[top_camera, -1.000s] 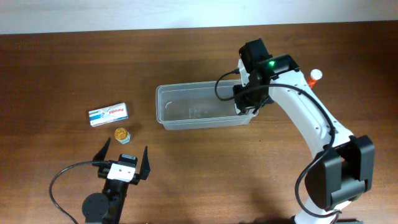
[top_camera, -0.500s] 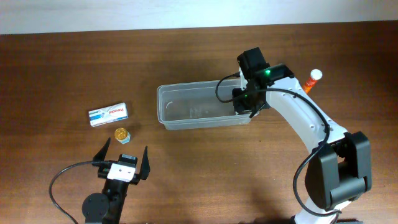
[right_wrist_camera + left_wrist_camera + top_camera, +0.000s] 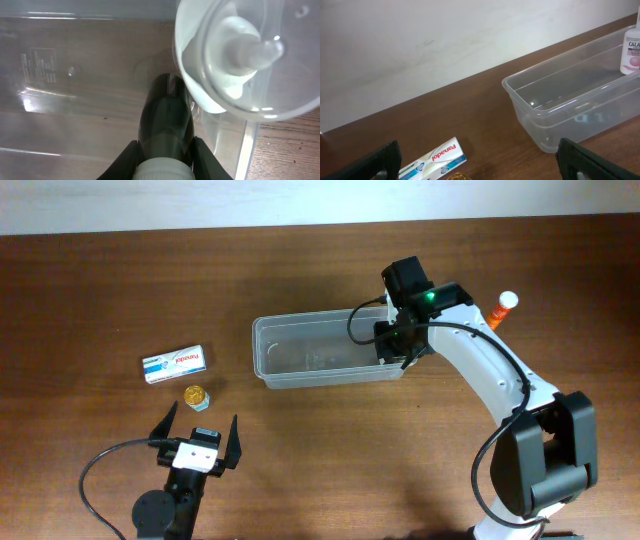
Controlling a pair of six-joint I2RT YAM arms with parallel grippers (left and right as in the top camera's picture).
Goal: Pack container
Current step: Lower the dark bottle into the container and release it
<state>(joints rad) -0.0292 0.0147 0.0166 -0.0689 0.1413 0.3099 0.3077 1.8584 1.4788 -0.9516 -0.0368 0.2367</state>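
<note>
The clear plastic container point(image 3: 262, 352) lies mid-table; it also shows in the left wrist view point(image 3: 540, 100) and from inside in the right wrist view point(image 3: 60, 65). My right gripper point(image 3: 398, 346) is down in its right end, shut on a dark bottle with a white cap point(image 3: 166, 117). A white bottle with a pink label point(image 3: 632, 47) stands upright in that same end, right beside the dark bottle point(image 3: 240, 55). My left gripper point(image 3: 200, 436) is open and empty near the front left, well apart from the container.
A white and blue Panadol box point(image 3: 175, 363) lies left of the container, with a small gold-capped jar point(image 3: 196, 395) just in front of it. An orange bottle with a white cap point(image 3: 504, 307) lies right of the container, behind my right arm.
My right gripper has lowered slightly into the container's right end with the dark bottle. The left arm has not moved.
</note>
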